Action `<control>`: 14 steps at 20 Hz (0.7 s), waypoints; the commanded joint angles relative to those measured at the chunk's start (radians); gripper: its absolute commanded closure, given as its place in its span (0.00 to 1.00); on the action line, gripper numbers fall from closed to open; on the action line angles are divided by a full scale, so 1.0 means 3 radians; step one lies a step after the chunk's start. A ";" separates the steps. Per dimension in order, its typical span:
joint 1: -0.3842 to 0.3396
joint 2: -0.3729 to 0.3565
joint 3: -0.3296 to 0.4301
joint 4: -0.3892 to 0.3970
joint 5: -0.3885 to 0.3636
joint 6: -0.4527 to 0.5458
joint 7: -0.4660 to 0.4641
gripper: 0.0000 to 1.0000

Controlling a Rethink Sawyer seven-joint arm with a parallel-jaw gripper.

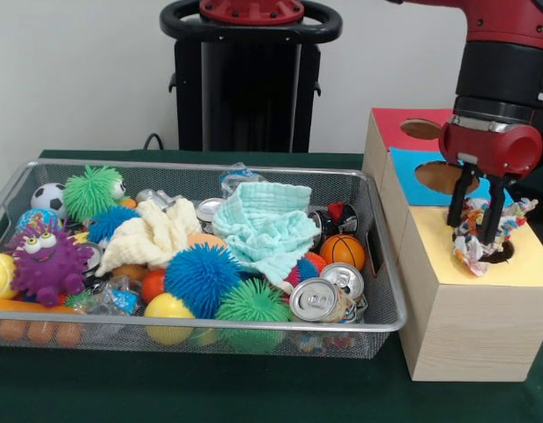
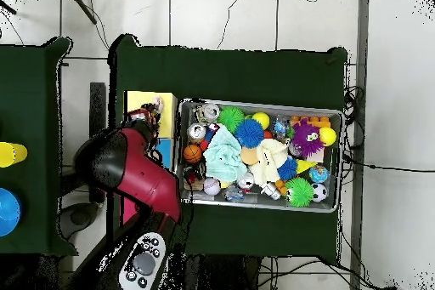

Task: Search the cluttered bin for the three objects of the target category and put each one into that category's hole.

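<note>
My gripper hangs over the yellow end of the wooden box, at the right of the front view. Its two black fingers are shut on a crumpled multicoloured wrapper. The wrapper's lower part rests at the dark hole in the yellow top. From overhead the red arm covers the gripper, and only a bit of wrapper shows beside the yellow panel. The wire bin left of the box holds mixed clutter.
The box also has a blue section with a hole and a red section with a hole. In the bin lie drink cans, a mint cloth, a cream cloth, spiky balls, a purple monster toy and a small basketball.
</note>
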 commanded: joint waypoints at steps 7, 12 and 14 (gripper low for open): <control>-0.0043 0.0266 0.0131 0.0045 0.0041 0.0331 0.0742 1.00; 0.0061 0.0339 0.0016 -0.0009 0.0043 0.0306 0.0761 1.00; 0.0033 0.0306 0.0000 0.0015 0.0006 0.0321 0.0711 1.00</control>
